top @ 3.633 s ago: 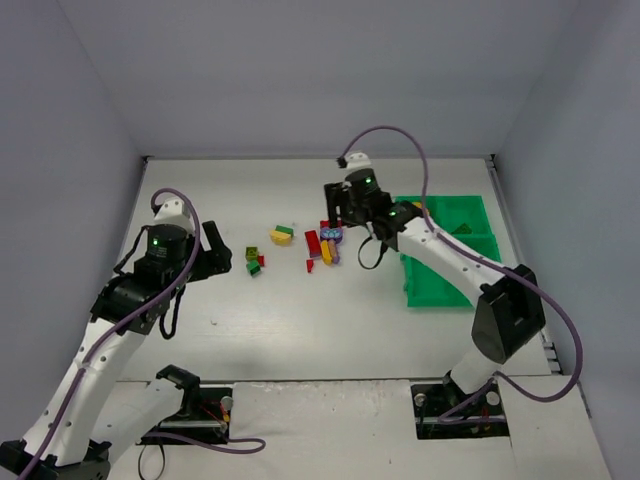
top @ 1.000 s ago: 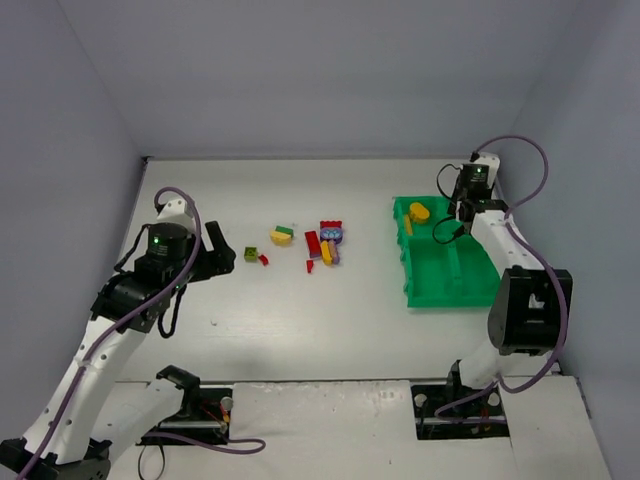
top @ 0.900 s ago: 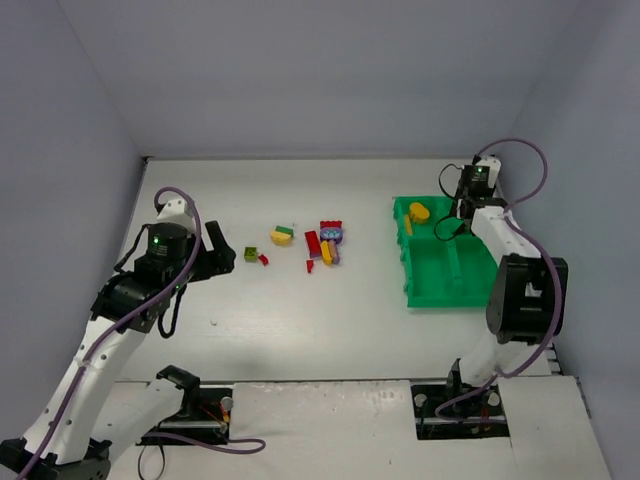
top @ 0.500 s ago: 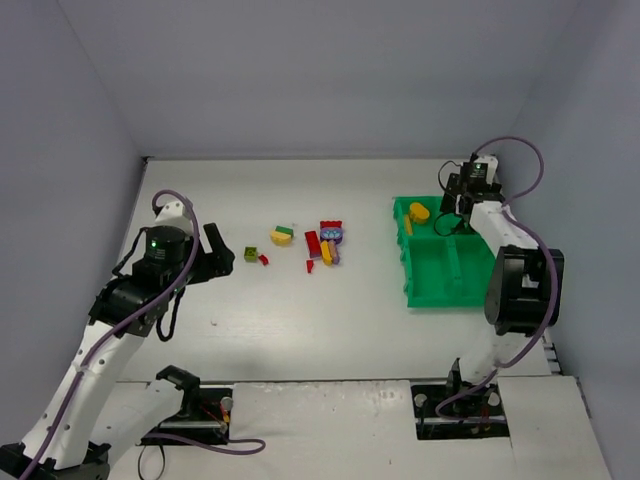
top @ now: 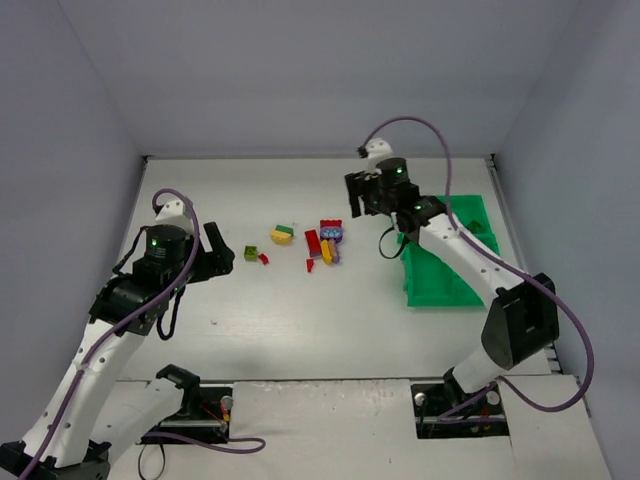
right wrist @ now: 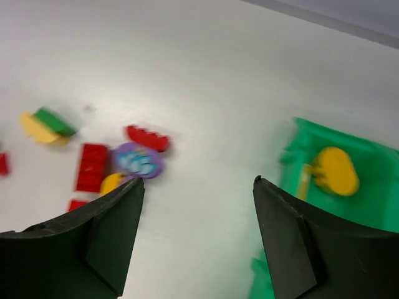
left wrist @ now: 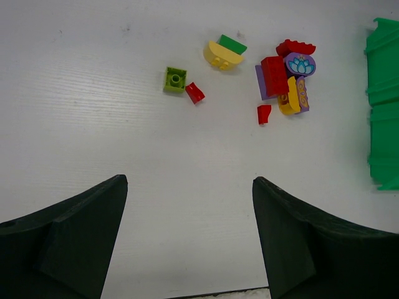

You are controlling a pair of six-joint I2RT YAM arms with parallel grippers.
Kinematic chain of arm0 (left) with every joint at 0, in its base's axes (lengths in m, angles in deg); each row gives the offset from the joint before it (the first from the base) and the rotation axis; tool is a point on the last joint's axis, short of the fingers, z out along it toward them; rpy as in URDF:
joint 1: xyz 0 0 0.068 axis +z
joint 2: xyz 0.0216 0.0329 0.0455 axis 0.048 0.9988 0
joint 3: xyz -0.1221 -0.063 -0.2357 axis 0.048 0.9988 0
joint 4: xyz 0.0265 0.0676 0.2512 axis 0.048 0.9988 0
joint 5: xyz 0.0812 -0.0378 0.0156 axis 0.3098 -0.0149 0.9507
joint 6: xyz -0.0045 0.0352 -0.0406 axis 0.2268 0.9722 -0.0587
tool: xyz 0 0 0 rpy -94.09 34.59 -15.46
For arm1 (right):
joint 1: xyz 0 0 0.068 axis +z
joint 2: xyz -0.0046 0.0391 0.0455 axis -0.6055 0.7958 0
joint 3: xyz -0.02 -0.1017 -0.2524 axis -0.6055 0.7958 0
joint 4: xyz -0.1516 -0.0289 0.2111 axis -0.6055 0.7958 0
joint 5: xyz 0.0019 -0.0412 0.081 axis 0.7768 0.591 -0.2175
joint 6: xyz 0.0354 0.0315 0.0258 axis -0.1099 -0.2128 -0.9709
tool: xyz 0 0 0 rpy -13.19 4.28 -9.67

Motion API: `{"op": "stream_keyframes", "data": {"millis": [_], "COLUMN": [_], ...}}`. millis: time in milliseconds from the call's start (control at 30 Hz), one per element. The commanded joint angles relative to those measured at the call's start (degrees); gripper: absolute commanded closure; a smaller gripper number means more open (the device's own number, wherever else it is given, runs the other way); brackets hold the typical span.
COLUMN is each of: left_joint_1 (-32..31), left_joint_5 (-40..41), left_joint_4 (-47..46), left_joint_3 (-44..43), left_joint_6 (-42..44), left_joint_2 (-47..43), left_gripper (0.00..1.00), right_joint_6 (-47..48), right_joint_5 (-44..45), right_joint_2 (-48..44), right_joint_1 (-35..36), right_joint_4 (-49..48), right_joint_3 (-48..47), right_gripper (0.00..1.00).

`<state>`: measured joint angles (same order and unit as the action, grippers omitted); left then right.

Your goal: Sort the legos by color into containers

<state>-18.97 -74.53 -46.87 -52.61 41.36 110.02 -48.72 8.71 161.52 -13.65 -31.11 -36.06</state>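
The loose toy bricks [top: 315,243] lie on the white worktop [top: 300,310] a little left of the centre of the overhead frame, well apart from the green tray [top: 445,285], which sits at centre right with the right arm crossing over it. The right end effector [top: 355,200] hangs over bare worktop between the pile and the tray. Its own camera shows the fingers [right wrist: 100,243] spread wide with nothing between them. In that blurred view a rounded yellow piece [right wrist: 335,171] lies inside the tray compartment at the right of the frame. The left end effector [top: 218,248] hangs at centre left of the overhead frame, near the pile's left end, also spread wide and empty. In its wrist view a light green square brick [left wrist: 175,79] sits in the upper middle with a small red piece [left wrist: 195,92] just beside it to the lower right. A yellow half-round [left wrist: 219,57] lies further right, touching a dark green piece [left wrist: 232,43] on its upper side. Right of these, a red brick [left wrist: 274,76], a purple flower disc [left wrist: 300,64], a scalloped red piece [left wrist: 296,47] and a long yellow brick [left wrist: 288,101] crowd together, touching. Another small red piece [left wrist: 264,113] lies just below them. The tray's wall shows along the right edge of that view.
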Motion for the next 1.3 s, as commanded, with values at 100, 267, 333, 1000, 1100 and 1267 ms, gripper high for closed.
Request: {"op": "stream_keyframes", "data": {"millis": [100, 267, 333, 1000, 1100, 1267], "left_joint_1": [0.36, 0.45, 0.36, 0.45, 0.44, 0.44], "left_joint_5": [1.59, 2.47, 2.65, 6.34, 5.99, 4.85], "left_joint_4": [-0.94, 1.0, 2.14, 9.53, 9.09, 7.6], "left_joint_3": [-1.89, -2.33, -2.24, -2.59, -2.33, -1.89], "left_joint_6": [0.28, 0.46, 0.46, -0.6, -0.86, -1.3], "left_joint_2": [-1.1, -2.42, -2.95, -8.57, -8.4, -7.7], "left_gripper": [0.25, 0.25, 0.25, 0.25, 0.25, 0.25], "right_joint_6": [7.33, 10.06, 10.94, 13.14, 13.67, 13.49], "right_joint_5": [-14.13, -17.83, -18.97, -19.33, -19.07, -17.66], "right_joint_2": [10.41, 20.7, 23.98, 49.39, 48.6, 46.76], "right_joint_1": [13.89, 19.96, 21.47, 26.57, 27.18, 27.62], "right_joint_4": [-3.35, -2.91, -2.64, -1.15, -1.15, -1.15], "right_joint_3": [-11.06, -18.73, -23.54, -43.01, -41.25, -40.1], "right_gripper": [0.34, 0.31, 0.26, 0.24, 0.3, 0.63]}}
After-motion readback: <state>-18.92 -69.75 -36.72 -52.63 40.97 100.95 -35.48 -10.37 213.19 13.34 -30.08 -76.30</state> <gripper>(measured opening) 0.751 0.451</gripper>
